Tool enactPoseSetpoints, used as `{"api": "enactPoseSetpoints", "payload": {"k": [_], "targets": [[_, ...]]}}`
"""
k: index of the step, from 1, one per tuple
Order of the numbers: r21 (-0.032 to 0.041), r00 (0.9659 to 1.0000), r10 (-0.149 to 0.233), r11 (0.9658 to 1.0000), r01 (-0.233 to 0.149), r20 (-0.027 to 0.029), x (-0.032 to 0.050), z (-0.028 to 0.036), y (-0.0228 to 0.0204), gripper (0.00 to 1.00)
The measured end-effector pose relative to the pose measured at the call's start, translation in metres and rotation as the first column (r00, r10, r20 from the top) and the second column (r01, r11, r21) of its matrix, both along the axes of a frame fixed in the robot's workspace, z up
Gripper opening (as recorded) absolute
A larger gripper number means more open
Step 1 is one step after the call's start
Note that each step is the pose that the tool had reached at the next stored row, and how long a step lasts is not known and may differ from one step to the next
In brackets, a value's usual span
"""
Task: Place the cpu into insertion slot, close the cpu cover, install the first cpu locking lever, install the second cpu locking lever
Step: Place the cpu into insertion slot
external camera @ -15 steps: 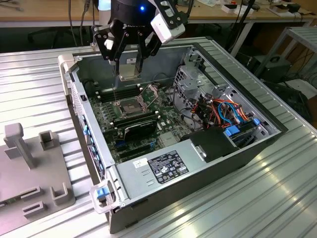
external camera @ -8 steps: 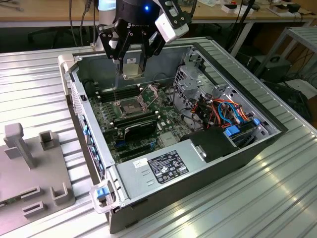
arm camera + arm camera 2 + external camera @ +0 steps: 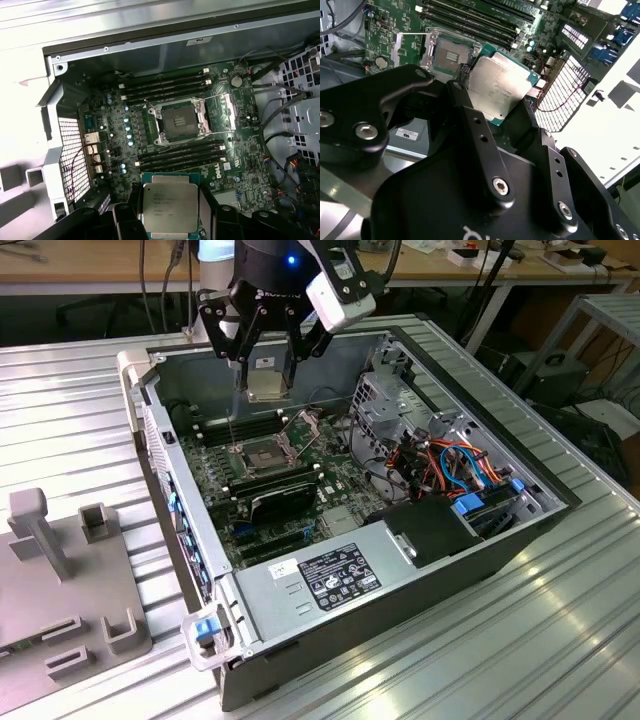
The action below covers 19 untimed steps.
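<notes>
My gripper [image 3: 267, 378] hangs over the open computer case, shut on the cpu [image 3: 266, 386], which it holds flat by two opposite edges. In both wrist views the cpu's [image 3: 170, 207] [image 3: 499, 84] silver top shows between the black fingers [image 3: 131, 202]. The insertion slot [image 3: 262, 457] lies on the green board well below the cpu, uncovered, its dark pin field [image 3: 179, 121] [image 3: 451, 52] bare. The cpu cover [image 3: 202, 116] stands raised at one side of the slot. A thin locking lever [image 3: 233, 430] sticks up beside the slot.
Long black memory slots [image 3: 167, 86] run along both sides of the socket. A drive cage [image 3: 385, 390] and coloured cables [image 3: 450, 465] fill the case on the exterior view's right, and a labelled power supply lies along the case's near side. A grey fixture [image 3: 60, 570] sits outside on the left.
</notes>
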<state>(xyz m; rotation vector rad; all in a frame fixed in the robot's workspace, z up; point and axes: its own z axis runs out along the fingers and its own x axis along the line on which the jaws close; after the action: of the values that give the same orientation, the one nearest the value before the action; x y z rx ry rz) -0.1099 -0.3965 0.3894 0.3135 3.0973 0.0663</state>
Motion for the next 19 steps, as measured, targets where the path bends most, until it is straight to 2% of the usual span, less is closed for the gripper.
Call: {"api": "enactPoseSetpoints", "payload": {"k": [4,6,7,12,14,19], "targets": [[0.0001,0.9988,-0.049,0.9988,0.049,0.0000,0.0026,-0.0018,0.0012,0.55],[-0.0001,0.9969,-0.079,0.9969,0.079,-0.0001,0.0029,-0.0026,0.0013,0.55],[-0.0002,0.9947,-0.103,0.9947,0.103,-0.0001,0.0030,-0.0033,0.0013,0.55],[0.0000,0.9859,-0.167,0.9859,0.167,-0.0001,0.0030,-0.0057,0.0015,0.55],[0.0000,0.9839,-0.179,0.9839,0.179,0.0000,0.0030,-0.0064,0.0017,0.55],[-0.0001,0.9834,-0.181,0.9834,0.181,-0.0001,0.0029,-0.0067,0.0019,0.55]]}}
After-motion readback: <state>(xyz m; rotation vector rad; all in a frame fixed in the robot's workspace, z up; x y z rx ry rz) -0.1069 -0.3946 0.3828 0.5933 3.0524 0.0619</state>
